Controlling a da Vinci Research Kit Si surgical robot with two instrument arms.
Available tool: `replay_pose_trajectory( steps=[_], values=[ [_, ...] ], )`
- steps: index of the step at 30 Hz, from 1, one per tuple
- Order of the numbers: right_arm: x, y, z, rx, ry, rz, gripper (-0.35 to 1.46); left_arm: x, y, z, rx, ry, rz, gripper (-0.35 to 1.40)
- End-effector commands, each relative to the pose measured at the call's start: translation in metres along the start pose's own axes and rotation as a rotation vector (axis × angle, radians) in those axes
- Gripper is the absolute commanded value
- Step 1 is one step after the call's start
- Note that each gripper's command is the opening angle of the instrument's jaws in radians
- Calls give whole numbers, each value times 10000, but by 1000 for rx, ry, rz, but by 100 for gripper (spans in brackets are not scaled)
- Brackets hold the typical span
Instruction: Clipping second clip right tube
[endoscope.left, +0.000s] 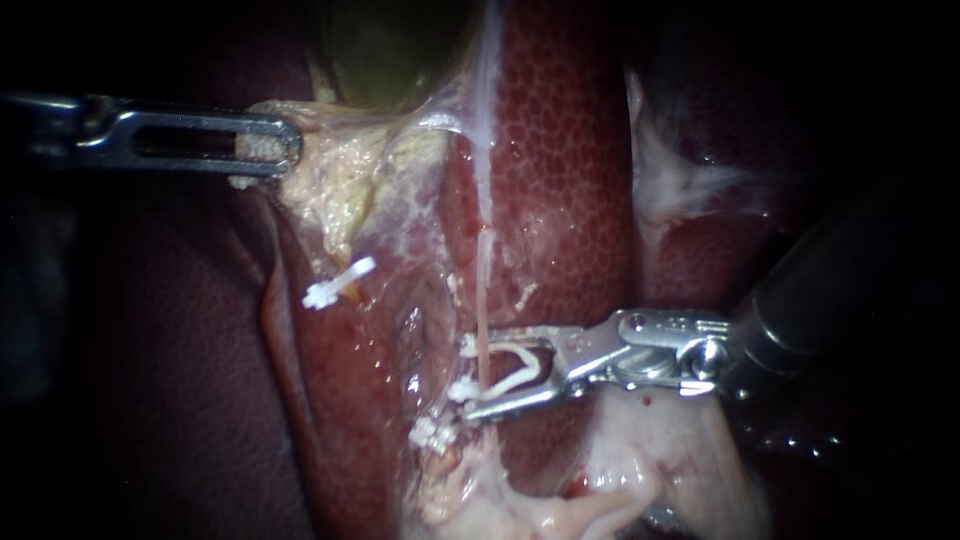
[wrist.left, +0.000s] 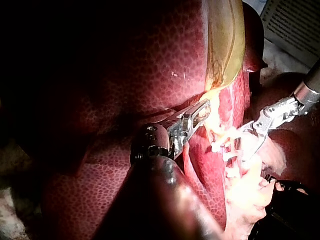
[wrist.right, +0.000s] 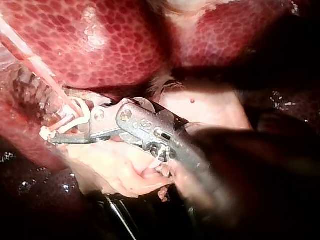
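Right tube inside clip held by right instrument, left instrument gripping tissue

The liver is dark red with a fine honeycomb mottling, the gallbladder olive-green, the fatty tissue under it creamy yellow. The right tube is pale pink. The loaded clip and the closed clip are white. The left instrument and right instrument are silver-grey

1. Right tube: thin, pale pink, taut, running vertically through the frame's centre.
2. White clip: open V at lower centre, arms straddling the tube, tips pointing left.
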Motion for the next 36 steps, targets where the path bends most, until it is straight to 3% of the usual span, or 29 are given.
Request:
replay_pose_trajectory(
  steps=[1,11,16,26,36],
  values=[
    [-1,0,3,5,-2,6,57,0,0,1,0,0,0,-35],
    [-13,0,17,71,-22,25,42,2,0,1,-1,-1,0,-35],
    [-13,1,15,71,-17,29,30,2,0,2,-2,-1,0,-35],
    [-18,8,6,75,-16,80,-35,3,0,2,-2,-1,1,-35],
    [-20,9,1,76,-20,98,-35,3,0,2,-2,-2,1,-35]
  ],
)
